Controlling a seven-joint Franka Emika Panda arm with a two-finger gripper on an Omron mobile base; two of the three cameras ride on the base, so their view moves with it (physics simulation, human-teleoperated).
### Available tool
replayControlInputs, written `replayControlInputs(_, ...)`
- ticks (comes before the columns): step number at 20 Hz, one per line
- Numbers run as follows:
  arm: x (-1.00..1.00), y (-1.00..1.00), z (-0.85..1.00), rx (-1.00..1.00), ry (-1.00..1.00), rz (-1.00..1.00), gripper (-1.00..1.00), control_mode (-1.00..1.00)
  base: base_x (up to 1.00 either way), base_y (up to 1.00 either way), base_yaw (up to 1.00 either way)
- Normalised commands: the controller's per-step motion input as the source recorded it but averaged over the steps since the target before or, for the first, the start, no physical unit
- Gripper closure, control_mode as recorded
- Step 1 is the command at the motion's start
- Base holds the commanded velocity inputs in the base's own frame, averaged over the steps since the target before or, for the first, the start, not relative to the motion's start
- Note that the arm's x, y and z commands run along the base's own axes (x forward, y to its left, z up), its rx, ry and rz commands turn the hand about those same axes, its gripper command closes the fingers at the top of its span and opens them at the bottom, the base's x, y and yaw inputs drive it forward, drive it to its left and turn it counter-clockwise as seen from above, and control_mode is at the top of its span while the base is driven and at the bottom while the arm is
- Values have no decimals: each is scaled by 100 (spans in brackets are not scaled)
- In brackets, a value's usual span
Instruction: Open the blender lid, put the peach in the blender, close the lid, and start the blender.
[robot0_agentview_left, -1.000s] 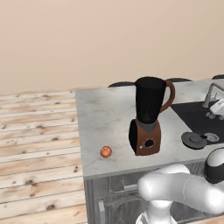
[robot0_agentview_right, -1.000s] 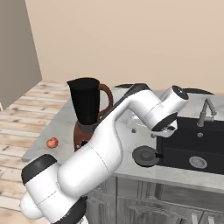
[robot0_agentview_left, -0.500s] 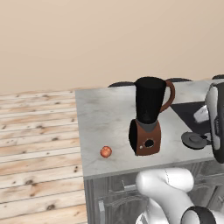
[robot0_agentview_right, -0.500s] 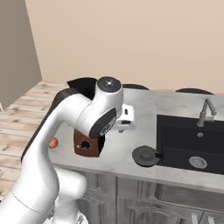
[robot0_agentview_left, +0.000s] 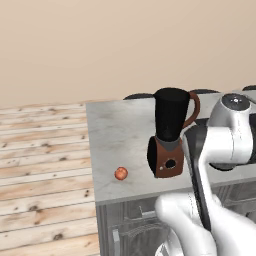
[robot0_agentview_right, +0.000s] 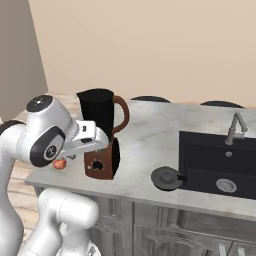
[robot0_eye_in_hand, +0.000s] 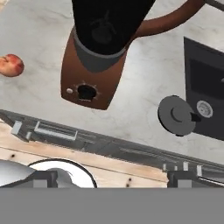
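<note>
The blender (robot0_agentview_left: 170, 132) (robot0_agentview_right: 102, 135) stands near the counter's front edge, its dark jar open at the top. In the hand view its reddish-brown base (robot0_eye_in_hand: 94, 74) with the black knob lies straight ahead. The blender lid (robot0_agentview_right: 166, 178) (robot0_eye_in_hand: 176, 115) lies flat on the counter to the blender's right, beside the sink. The peach (robot0_agentview_left: 120, 173) (robot0_eye_in_hand: 11, 64) rests on the counter to the blender's left; my arm half covers the peach (robot0_agentview_right: 60, 164) in the right base view. My gripper (robot0_eye_in_hand: 113, 178) hovers open over the counter's front edge before the blender, holding nothing.
A black sink (robot0_agentview_right: 220, 165) with a grey faucet (robot0_agentview_right: 235, 125) takes up the counter's right part. Dark stool tops (robot0_agentview_right: 150, 99) show behind the counter (robot0_agentview_left: 115, 135). Grey cabinet fronts (robot0_eye_in_hand: 87, 140) run below the edge, and wooden floor (robot0_agentview_left: 40, 150) lies to the left.
My arm has swung left, from over the lid and sink to in front of the blender. The lid, blender and peach have stayed put. The gripper stays open.
</note>
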Motion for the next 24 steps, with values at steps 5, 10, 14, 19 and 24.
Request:
replayControlInputs(5, -1, 100, 0, -14, 1, -2, -100, -100, 0, 0, 0)
replayControlInputs(10, 0, 100, -9, -6, 1, 0, -100, -100, 0, 0, 0)
replayControlInputs(14, 14, 88, -36, 0, 3, 0, -100, -100, 0, 0, 0)
replayControlInputs(19, 39, 48, -44, 0, 14, 1, -100, -100, 0, 0, 0)
replayControlInputs(24, 40, 12, -30, 0, 9, 5, -100, -100, 0, 0, 0)
